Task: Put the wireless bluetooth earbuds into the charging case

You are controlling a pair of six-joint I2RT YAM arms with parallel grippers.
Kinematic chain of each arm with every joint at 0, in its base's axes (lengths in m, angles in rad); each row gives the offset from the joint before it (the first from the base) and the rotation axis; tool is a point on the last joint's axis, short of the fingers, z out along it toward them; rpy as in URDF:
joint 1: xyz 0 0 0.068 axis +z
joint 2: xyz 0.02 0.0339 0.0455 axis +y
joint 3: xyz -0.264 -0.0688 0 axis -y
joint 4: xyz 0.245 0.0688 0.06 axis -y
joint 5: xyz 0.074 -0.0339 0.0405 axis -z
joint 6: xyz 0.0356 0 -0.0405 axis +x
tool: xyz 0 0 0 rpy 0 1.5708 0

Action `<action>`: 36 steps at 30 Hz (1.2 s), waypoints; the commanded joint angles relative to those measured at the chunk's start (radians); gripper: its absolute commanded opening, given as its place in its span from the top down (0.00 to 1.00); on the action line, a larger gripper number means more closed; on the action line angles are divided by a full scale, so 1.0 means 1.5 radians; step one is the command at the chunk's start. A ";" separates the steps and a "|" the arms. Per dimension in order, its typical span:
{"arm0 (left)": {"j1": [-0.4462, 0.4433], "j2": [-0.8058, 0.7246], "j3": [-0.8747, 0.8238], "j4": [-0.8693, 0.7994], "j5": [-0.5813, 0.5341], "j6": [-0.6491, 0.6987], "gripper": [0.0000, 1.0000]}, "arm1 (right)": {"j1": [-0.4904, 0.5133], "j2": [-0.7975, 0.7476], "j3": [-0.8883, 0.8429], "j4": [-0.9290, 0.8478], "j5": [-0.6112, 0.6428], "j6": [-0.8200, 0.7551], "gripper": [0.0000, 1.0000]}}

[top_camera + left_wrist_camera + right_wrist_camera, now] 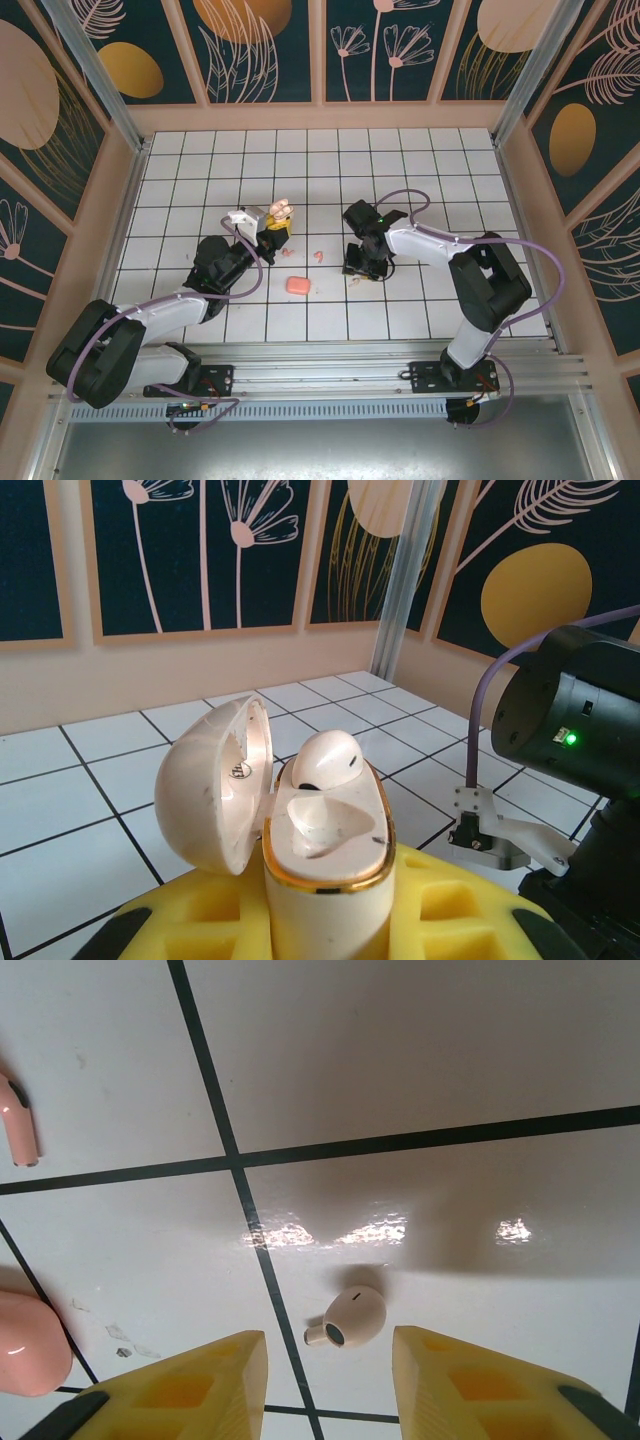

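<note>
Handling first: the loose whitish-beige stemmed plastic earbud (352, 1317) is judged very light, rigid, glossy and rounded, so it could squirt out of the pads if pinched on the bulb. It is better taken across the short stem or low on the bulb flanks, with gentle closure. The shiny white tiled table (420, 1090) looks low-friction, so a nudge would likely send it skating.

Right wrist view, near to far: the right gripper (328, 1385) is seen with yellow fingers (190, 1385) parted and nothing held. The bud lies on the tile just past the tips at 12 o'clock, stem pointed toward roughly 8 o'clock, beside a black grout line (215, 1100). A salmon-pink rounded case (25, 1345) is cut off at 9 o'clock of the tips. A pink stemmed earbud (18, 1125) is cropped at the frame edge toward 10 o'clock.

Left wrist view: the left gripper (325, 930) is clamped on the beige gold-rimmed charging case (320, 880), which is held upright with its hinged lid (215, 785) swung open toward 9 o'clock. One whitish earbud (325, 760) is seated in the far socket; the near socket looks vacant. The case is judged light, with a smooth hard shell, and the lid hinge is its weak point.

Hard to tell: the depth of the vacant socket, which way it is handed, whether the seated bud is fully home, and the clearance between the right tips and the tile. In the overhead view the loose bud is too small to be made out with confidence.
</note>
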 commanded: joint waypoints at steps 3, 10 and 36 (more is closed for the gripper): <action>0.004 -0.010 0.020 0.007 -0.001 0.012 0.95 | 0.001 0.021 -0.004 -0.005 0.003 0.014 0.64; 0.005 -0.012 0.019 0.006 -0.002 0.012 0.95 | 0.002 0.037 -0.010 0.012 -0.010 0.013 0.65; 0.004 -0.019 0.021 -0.004 -0.002 0.017 0.96 | 0.009 -0.013 0.029 -0.026 0.038 0.011 0.59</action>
